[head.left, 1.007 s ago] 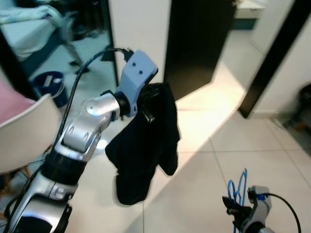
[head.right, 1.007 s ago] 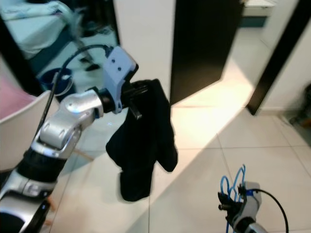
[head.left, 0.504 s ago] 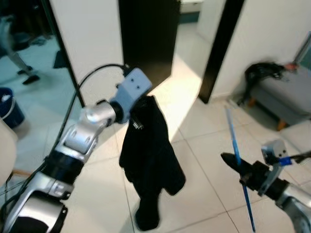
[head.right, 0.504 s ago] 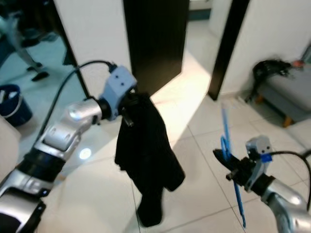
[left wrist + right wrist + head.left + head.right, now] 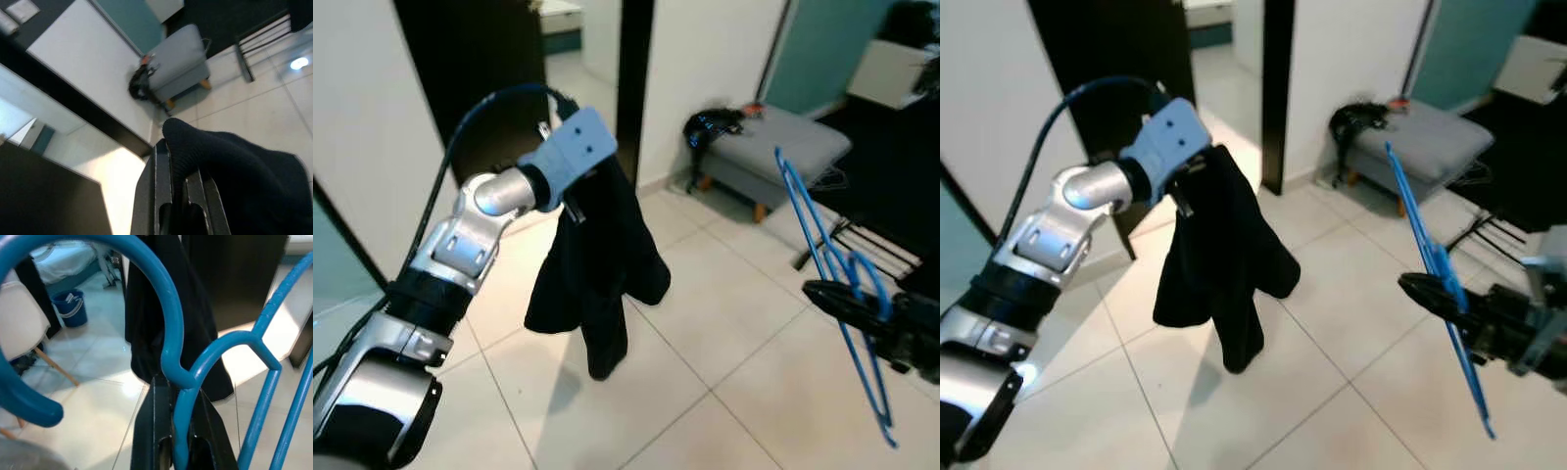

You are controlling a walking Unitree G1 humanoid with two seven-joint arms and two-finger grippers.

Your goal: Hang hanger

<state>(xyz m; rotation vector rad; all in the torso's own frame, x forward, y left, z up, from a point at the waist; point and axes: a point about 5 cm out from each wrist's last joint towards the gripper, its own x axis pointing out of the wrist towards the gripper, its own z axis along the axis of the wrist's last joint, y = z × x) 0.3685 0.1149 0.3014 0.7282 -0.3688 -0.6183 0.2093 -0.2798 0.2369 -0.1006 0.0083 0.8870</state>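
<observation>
My left gripper (image 5: 576, 194) is raised at the upper left, shut on a black garment (image 5: 602, 269) that hangs limp from it above the floor. In the left wrist view the dark cloth (image 5: 234, 171) bulges over the black fingers (image 5: 159, 181). My right gripper (image 5: 847, 299) is at the right edge, shut on a blue plastic hanger (image 5: 818, 240) near its hook. The hanger stands tilted, its frame reaching down past the gripper. In the right wrist view the blue hook (image 5: 164, 308) curls just above the fingers (image 5: 156, 431), with the garment (image 5: 195, 318) behind it.
A grey bench (image 5: 778, 147) with a black bag (image 5: 715, 122) on it stands by the far wall. A dark doorway (image 5: 480, 69) lies behind my left arm. A black rack (image 5: 871, 245) sits low on the right. A white chair (image 5: 19, 318) and a blue bucket (image 5: 73, 308) stand further off.
The whole view has swung right, so the camera turned: the bench has come into sight. My right gripper has risen with the hanger. The garment still hangs from my left gripper.
</observation>
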